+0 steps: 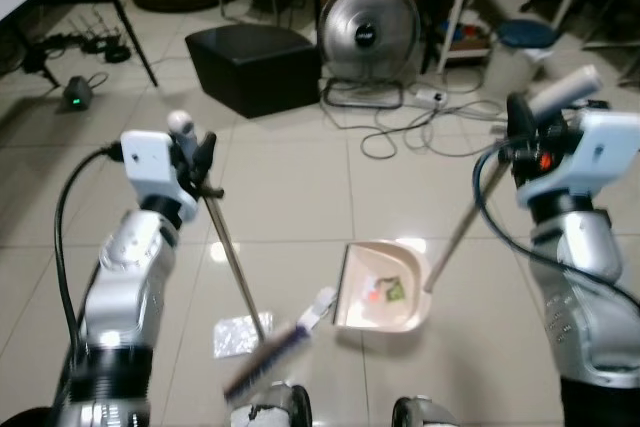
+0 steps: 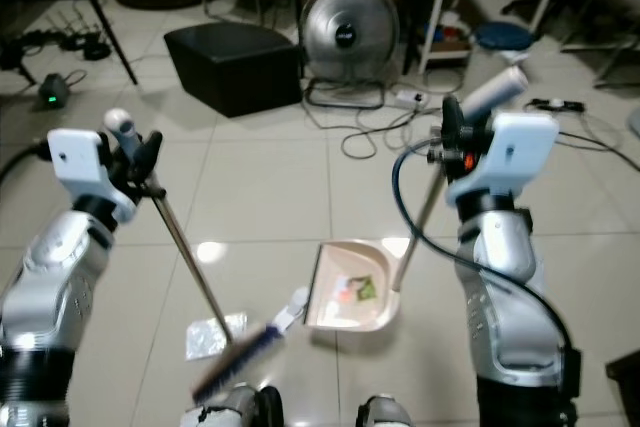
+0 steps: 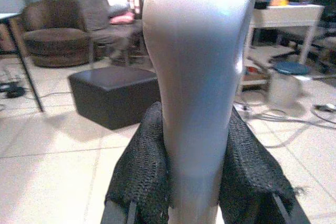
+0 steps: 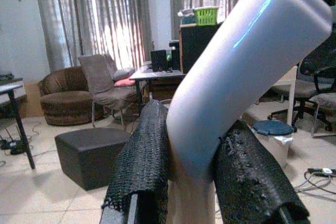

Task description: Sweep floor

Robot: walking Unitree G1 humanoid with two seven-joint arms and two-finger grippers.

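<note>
Looking down from the head, we see our left gripper [image 1: 198,162] closed on the upper end of the broom handle [image 1: 232,262], whose thin shaft slants down toward our feet to the dark brush head [image 1: 262,360] on the tiled floor [image 1: 300,187]. Just beside the brush lies a crumpled clear wrapper [image 1: 240,332], and a small white scrap [image 1: 320,305] sits between the brush and the dustpan [image 1: 385,292]. The beige dustpan is held up off the floor with bits of orange and green litter [image 1: 385,290] inside it. Its long handle [image 1: 462,227] rises at an angle to our right gripper [image 1: 520,127], which is closed on the pale grip near the top.

Our left wrist view adds what the head views cannot: the two black meshed fingers [image 3: 142,171] press on either side of the broom's rounded pale grip [image 3: 197,77]. Our right wrist view shows the same clamp, fingers [image 4: 144,161] flanking the bent grip [image 4: 236,77] of the dustpan handle.

Beyond the dustpan, the head views show a floor fan [image 1: 368,29], a black ottoman [image 1: 252,65], and tangled cables with a power strip [image 1: 430,99]. The wrist views look farther across the room, where a brown armchair [image 4: 65,98] and curtained windows [image 4: 113,19] stand.
</note>
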